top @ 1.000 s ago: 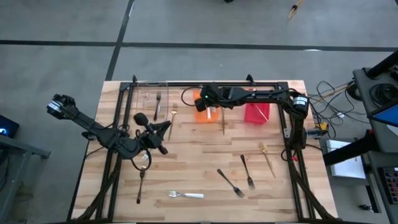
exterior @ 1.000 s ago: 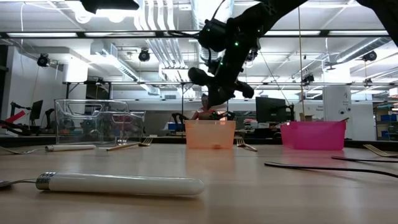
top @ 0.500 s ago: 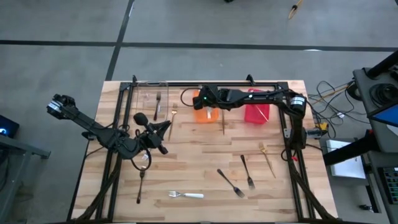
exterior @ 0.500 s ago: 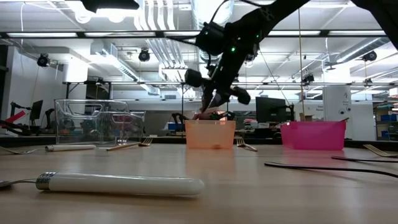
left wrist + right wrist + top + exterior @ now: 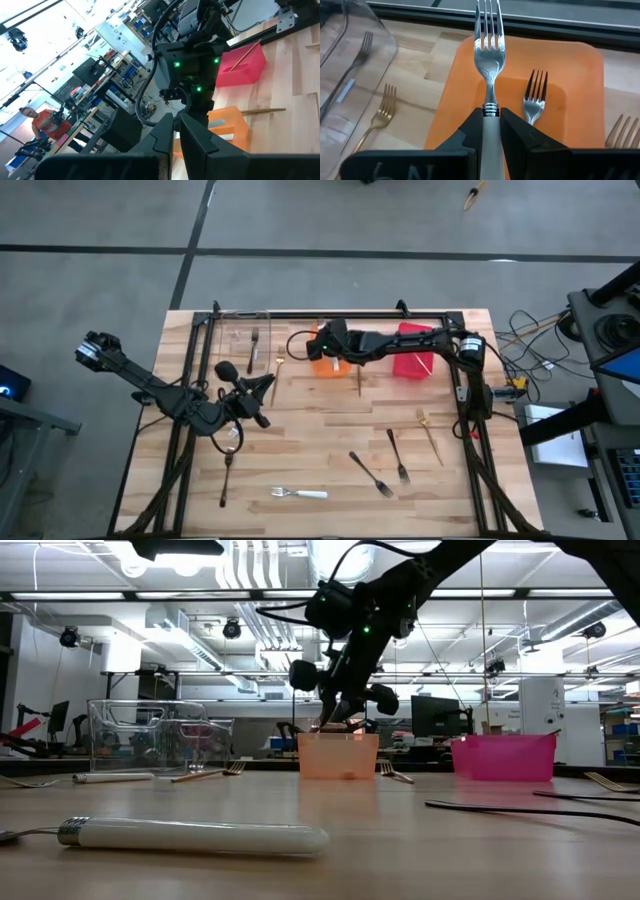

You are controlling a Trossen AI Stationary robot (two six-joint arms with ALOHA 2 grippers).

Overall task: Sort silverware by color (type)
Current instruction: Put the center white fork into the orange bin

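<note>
Wooden planks make up the table [image 5: 320,440] we work at, with a wide workshop of shelves and ceiling lights behind it. Our right gripper [image 5: 490,116] hangs just above the orange bin [image 5: 580,90], its fingers pinching the white handle of a silver fork [image 5: 489,45] whose tines point forward past the fingertips, over the bin's far rim. Directly below that held fork a second silver fork [image 5: 536,100] lies inside the bin. Off to one side of the gripper a gold fork [image 5: 382,107] rests on the bare wood, and beyond it a dark fork [image 5: 357,55] lies in the clear bin [image 5: 350,75]. On the gripper's other side stands the red bin [image 5: 412,360].

Our left gripper [image 5: 262,385] waits well away from the bins over the table's left half, fingers pressed together on nothing. Toward the near edge, far from both grippers, a white-handled fork [image 5: 298,494], three dark pieces of silverware and another gold fork [image 5: 430,434] lie loose.
</note>
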